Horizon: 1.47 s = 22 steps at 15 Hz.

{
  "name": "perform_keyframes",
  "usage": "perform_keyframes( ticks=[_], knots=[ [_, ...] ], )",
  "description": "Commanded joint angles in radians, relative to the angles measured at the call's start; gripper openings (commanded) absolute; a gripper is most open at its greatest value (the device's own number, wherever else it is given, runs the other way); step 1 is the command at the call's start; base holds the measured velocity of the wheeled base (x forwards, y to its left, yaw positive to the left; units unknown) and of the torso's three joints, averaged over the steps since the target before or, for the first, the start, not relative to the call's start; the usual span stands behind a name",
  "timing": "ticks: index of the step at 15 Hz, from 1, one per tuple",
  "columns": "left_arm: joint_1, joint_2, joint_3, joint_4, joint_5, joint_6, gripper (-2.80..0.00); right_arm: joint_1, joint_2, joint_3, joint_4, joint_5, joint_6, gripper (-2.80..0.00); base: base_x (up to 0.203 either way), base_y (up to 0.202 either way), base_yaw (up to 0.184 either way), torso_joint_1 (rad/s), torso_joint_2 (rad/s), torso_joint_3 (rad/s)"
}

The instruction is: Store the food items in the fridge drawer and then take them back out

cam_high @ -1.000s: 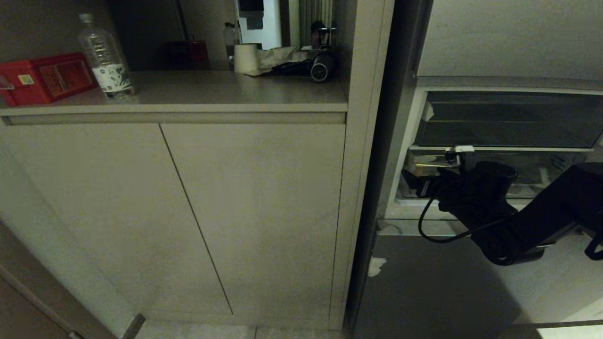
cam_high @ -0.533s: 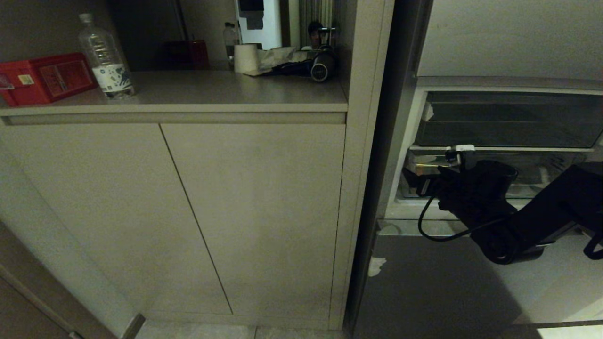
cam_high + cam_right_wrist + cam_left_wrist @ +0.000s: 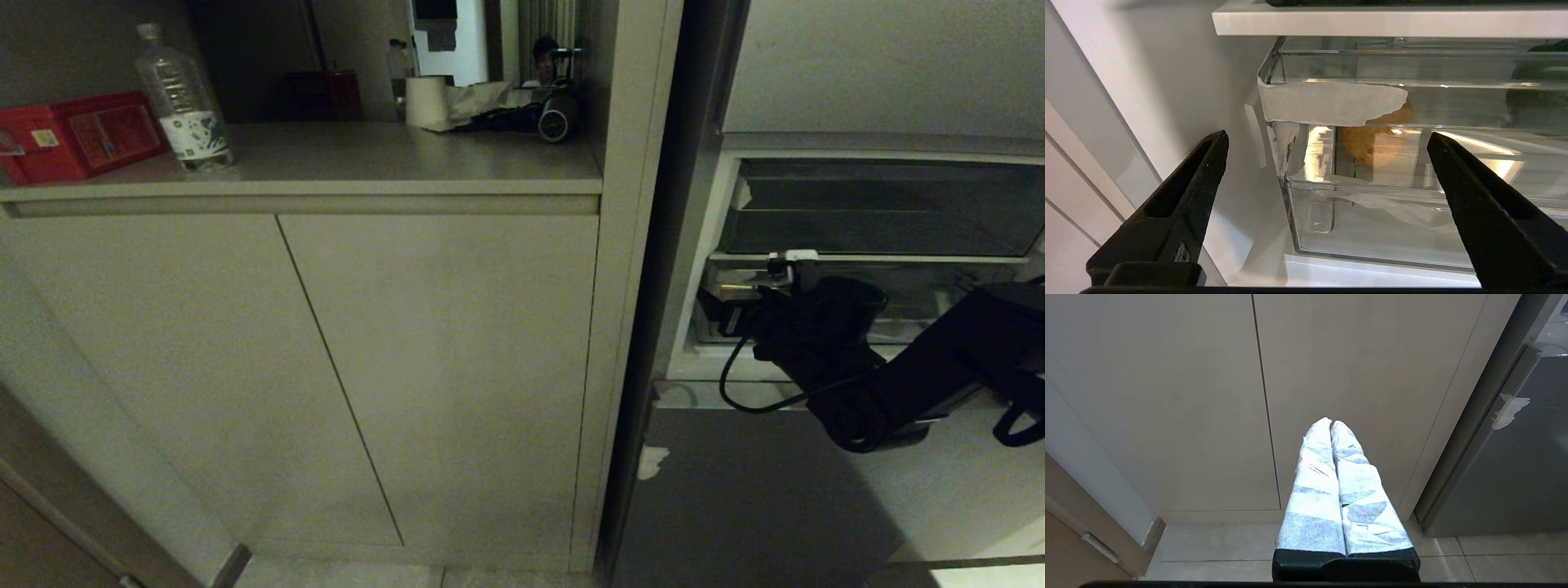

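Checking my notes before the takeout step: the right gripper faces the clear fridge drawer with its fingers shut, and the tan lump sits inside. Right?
Not quite. The right gripper is open, its fingers spread wide, as the right wrist view shows. It does face the fridge drawer, with the tan lump inside.

Head view high, looking down at cabinet (image 3: pixel 433 359) and open fridge, left wrist low facing same cabinet (image 3: pixel 1331 375), right wrist close before fridge drawer (image 3: pixel 1372 220)
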Motion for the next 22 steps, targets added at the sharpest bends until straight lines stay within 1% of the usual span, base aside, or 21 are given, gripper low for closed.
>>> perform_keyframes(
  ticks=[1, 3, 8, 9, 12, 14, 16, 20, 22],
  knots=[
    [0.0, 0.002, 0.0, 0.0, 0.0, 0.0, -2.8, 0.0, 0.006, -0.012, -0.007, -0.001, -0.001, 0.0, 0.0, 0.0, 0.0, 0.0, 0.0, 0.0],
    [0.0, 0.002, 0.0, 0.0, 0.0, 0.0, -2.8, 0.0, 0.01, -0.023, 0.014, -0.002, 0.001, 0.0, 0.0, 0.0, 0.0, 0.0, 0.0, 0.0],
    [0.0, 0.002, 0.0, 0.0, 0.0, -0.002, -2.8, 0.002, 0.01, -0.02, 0.013, -0.002, 0.001, 0.0, 0.0, 0.0, 0.0, 0.0, 0.0, 0.0],
    [0.0, 0.002, 0.0, 0.0, 0.0, 0.0, -2.8, 0.005, 0.01, -0.022, 0.013, -0.002, 0.001, -2.8, 0.0, 0.0, 0.0, 0.0, 0.0, 0.0],
    [0.0, 0.002, 0.0, 0.0, -0.001, 0.0, -2.8, 0.037, 0.006, -0.021, 0.013, -0.004, 0.001, -2.8, 0.0, 0.0, 0.0, 0.0, 0.0, 0.0],
    [0.0, 0.002, 0.0, 0.0, -0.001, 0.0, -2.8, 0.065, 0.007, -0.024, 0.014, -0.036, -0.001, -2.8, 0.0, 0.0, 0.0, 0.0, 0.0, 0.0],
    [0.0, 0.002, 0.0, 0.0, -0.001, 0.0, -2.8, 0.092, 0.013, -0.039, 0.016, -0.044, -0.002, -2.8, 0.0, 0.0, 0.0, 0.0, 0.0, 0.0],
    [0.0, 0.002, 0.0, 0.0, -0.001, 0.0, -2.8, 0.101, 0.015, -0.057, 0.037, -0.048, -0.001, -2.8, 0.0, 0.0, 0.0, 0.0, 0.0, 0.0],
    [0.0, 0.002, 0.0, 0.0, 0.0, 0.0, -2.8, 0.101, 0.011, -0.048, 0.036, -0.076, -0.002, -2.8, 0.0, 0.0, 0.0, 0.0, 0.0, 0.0]
  ],
)
